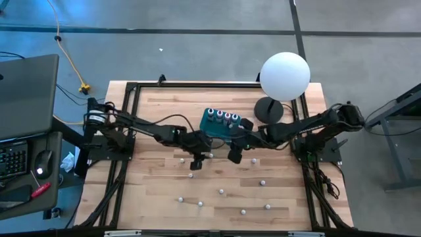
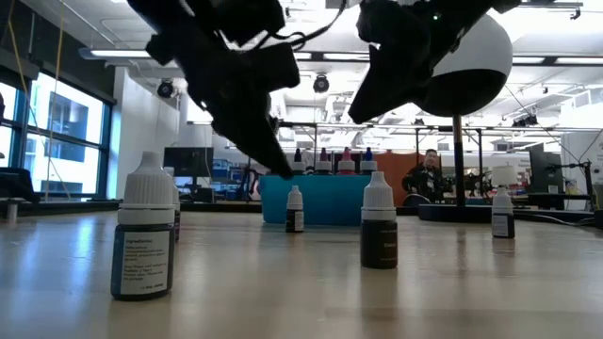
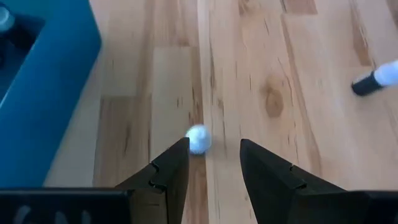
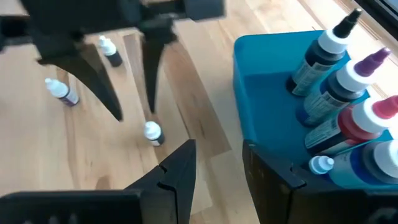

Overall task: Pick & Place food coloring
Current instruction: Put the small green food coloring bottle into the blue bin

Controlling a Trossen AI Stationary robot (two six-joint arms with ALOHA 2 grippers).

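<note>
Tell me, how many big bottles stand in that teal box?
4, in one row inside the teal box: dark-tipped one, purple-capped one, red one, blue one. A small dropper bottle sits beside them; more may hide.

Tight at the middle, open toward the near edge

My left gripper (image 1: 197,161) and right gripper (image 1: 235,156) crowd each other just in front of the teal box (image 1: 221,123), which walls off the far side with the globe lamp (image 1: 284,77). Nearer, scattered food coloring bottles (image 1: 222,192) stand well apart, leaving wide lanes on the table (image 1: 151,197).
</note>
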